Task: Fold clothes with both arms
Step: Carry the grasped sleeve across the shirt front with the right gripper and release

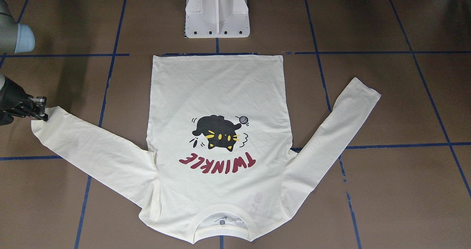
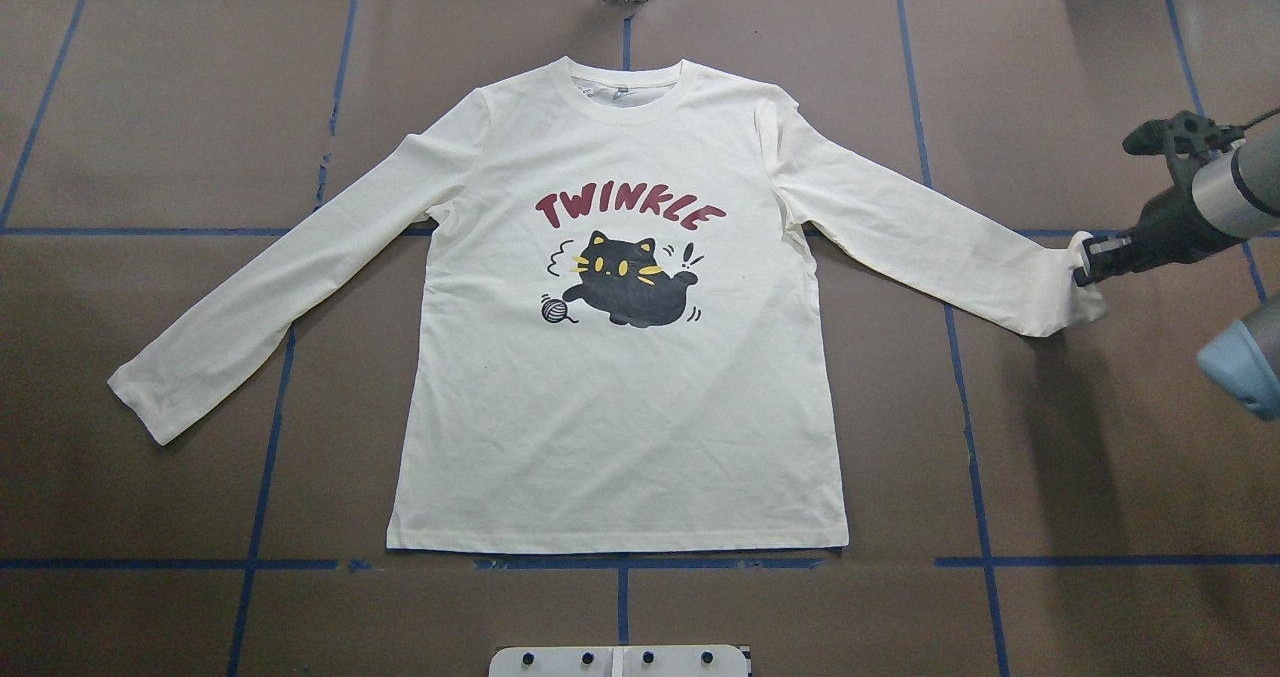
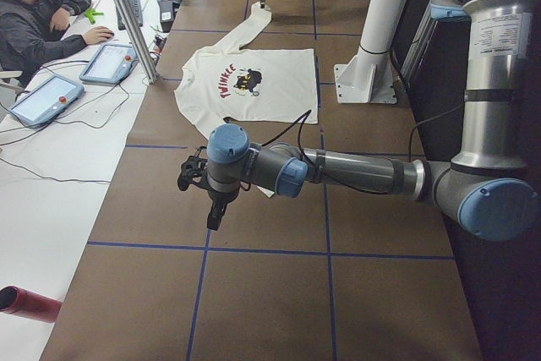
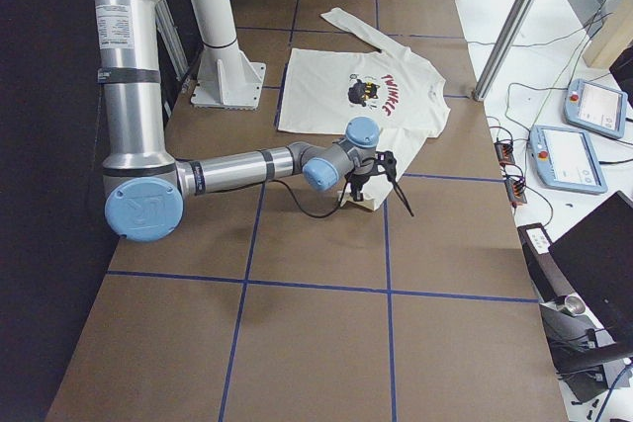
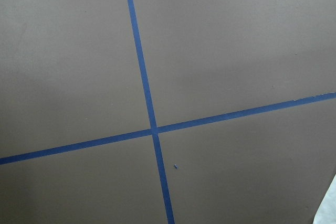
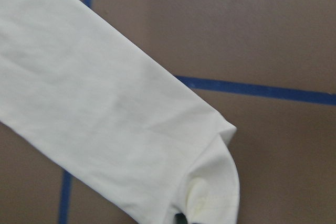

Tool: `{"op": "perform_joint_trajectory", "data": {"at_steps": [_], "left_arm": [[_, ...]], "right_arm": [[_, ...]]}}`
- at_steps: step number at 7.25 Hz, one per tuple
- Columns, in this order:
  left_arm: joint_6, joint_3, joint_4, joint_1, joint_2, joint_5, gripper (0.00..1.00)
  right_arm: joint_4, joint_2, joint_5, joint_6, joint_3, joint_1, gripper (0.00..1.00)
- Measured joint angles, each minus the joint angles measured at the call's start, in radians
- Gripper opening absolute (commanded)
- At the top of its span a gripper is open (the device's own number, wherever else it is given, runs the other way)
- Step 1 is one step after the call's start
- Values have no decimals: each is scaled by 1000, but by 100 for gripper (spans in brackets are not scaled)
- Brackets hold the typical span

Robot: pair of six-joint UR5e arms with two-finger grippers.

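The cream long-sleeved T-shirt (image 2: 620,407) lies flat and face up on the brown table, cat print and "TWINKLE" showing, both sleeves spread outwards. My right gripper (image 2: 1082,269) is at the cuff of the sleeve on my right side and is shut on it; the cuff curls up a little there. It also shows at the left edge of the front-facing view (image 1: 41,113). The right wrist view shows that sleeve (image 6: 105,119) with its end folded. My left gripper (image 3: 213,213) shows only in the exterior left view, above the table near the other sleeve's end. I cannot tell whether it is open or shut.
The white pedestal (image 1: 217,13) stands at the table's near edge behind the shirt's hem. Blue tape lines (image 5: 152,129) grid the table. An operator (image 3: 42,14) sits at a side desk with tablets (image 3: 110,61). A metal pole (image 3: 127,14) stands by the far edge.
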State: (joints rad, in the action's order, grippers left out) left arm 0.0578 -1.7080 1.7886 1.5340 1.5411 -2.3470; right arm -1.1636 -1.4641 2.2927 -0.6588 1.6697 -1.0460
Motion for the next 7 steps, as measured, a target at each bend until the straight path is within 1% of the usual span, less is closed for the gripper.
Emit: {"op": "perform_joint_trajectory", "data": {"at_steps": [1,2,3,4,5,6,7], "left_arm": [[0,0,0,0,2,0,100],[0,2,0,0,5,0,100],[0,7,0,0,11,0,100],[0,14,0,0,17,0,100],[0,20,-1,0,22,0,100],[-1,27,-1,0,24,1,100],[-2,37,-1,0,27,1,100]], "right_arm": [[-84,110,32,-2,0,-12,0],[-165,235,58,-14,-22,-16,0],[-208,366,83,-56,-74,-14,0],[-223,505,109,-103,-157,-12,0],[-225,650,133,-126,-259,-7,0],[-214,770,148,-134,-345,13,0],[-184,853,153,-138,-398,55,0]]}}
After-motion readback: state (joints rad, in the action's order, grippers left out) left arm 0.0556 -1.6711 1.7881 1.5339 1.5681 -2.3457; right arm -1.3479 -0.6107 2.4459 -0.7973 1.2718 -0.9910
